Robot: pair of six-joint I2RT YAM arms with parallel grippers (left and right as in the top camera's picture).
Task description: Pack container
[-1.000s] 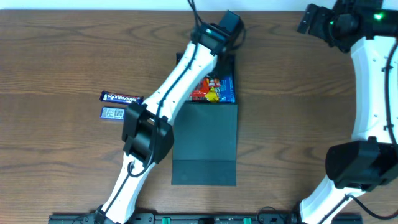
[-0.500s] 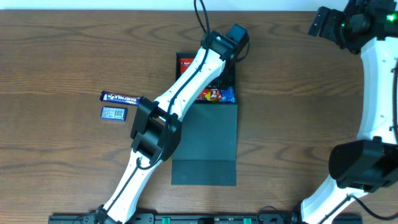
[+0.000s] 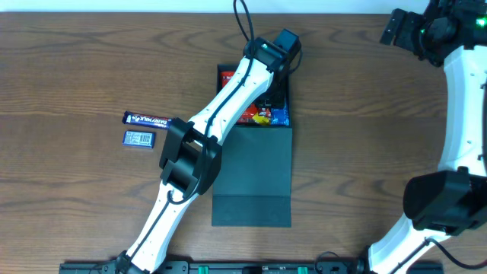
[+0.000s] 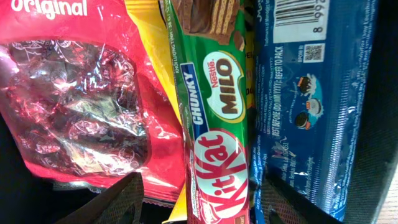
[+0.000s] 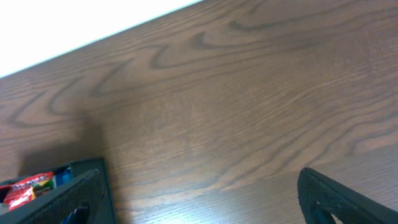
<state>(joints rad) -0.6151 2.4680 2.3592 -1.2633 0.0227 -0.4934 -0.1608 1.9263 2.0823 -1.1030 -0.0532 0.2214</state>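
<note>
From overhead, the container (image 3: 251,171) sits mid-frame with its flap lid laid toward the bottom edge. The left arm (image 3: 221,114) slants across it and hides most of the snacks inside. At the left of the table (image 3: 76,61), well apart from the box, lie a dark chocolate bar (image 3: 149,119) and a pale blue packet (image 3: 138,138).

In the left wrist view, the left gripper (image 4: 199,202) is spread, with a finger on either side of a KitKat bar (image 4: 214,124), and does not pinch it. A red packet (image 4: 74,93) and a blue packet (image 4: 311,93) flank the bar, both cut off by the frame.

In the right wrist view, the right gripper (image 5: 199,186) is spread wide above the table, and the container's corner is cropped at lower left.
</note>
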